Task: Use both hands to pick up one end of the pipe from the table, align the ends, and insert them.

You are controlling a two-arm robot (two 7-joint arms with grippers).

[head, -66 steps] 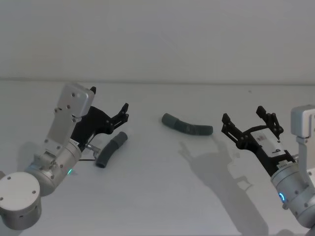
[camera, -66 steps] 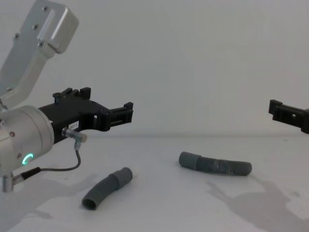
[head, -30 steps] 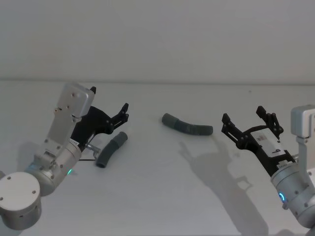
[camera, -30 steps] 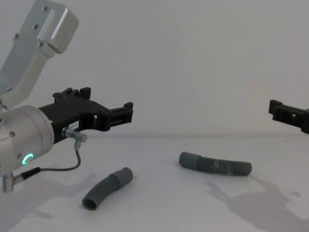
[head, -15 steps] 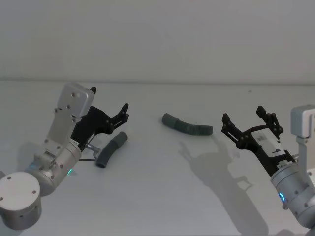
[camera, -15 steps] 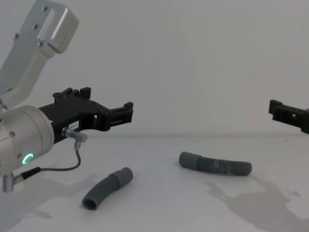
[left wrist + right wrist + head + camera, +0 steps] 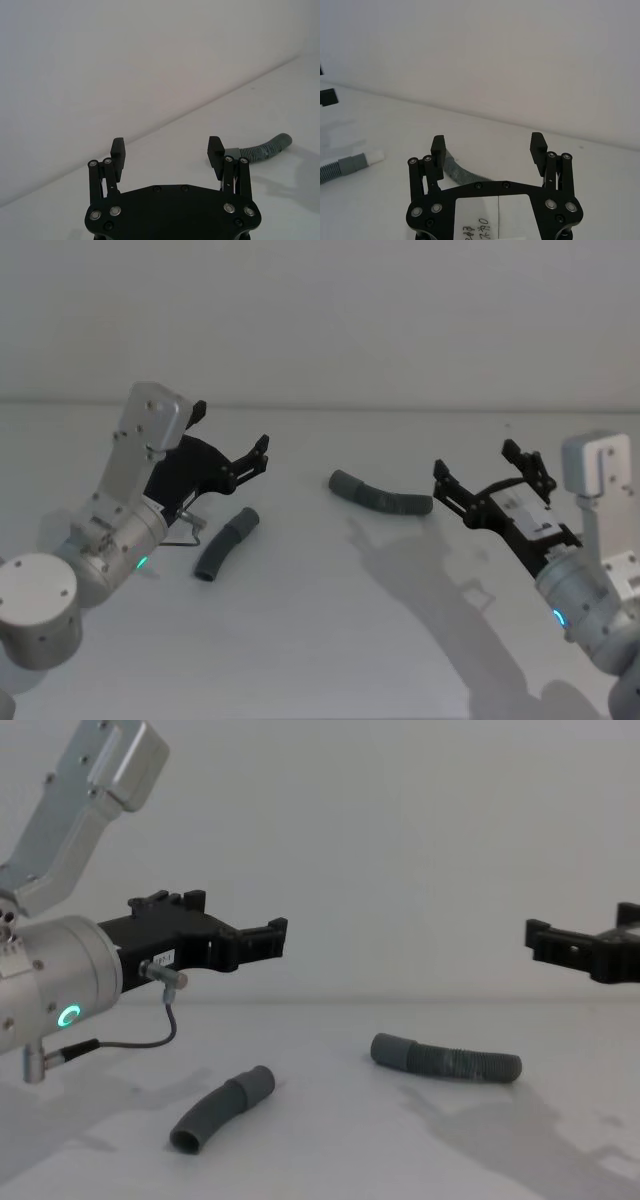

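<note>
On the left, over the white surface (image 7: 320,660), the left claw (image 7: 231,430) hangs spread wide and empty, just behind the short curved pipe piece (image 7: 226,543). At centre lies the longer corrugated piece (image 7: 380,495), well apart from the short one. The right claw (image 7: 476,461) hovers near its right end, likewise open and empty. An off-centre descent could roll either round hose away or pinch it askew, spoiling alignment. Both wrists reach forward and inward, raised above the surface.
</note>
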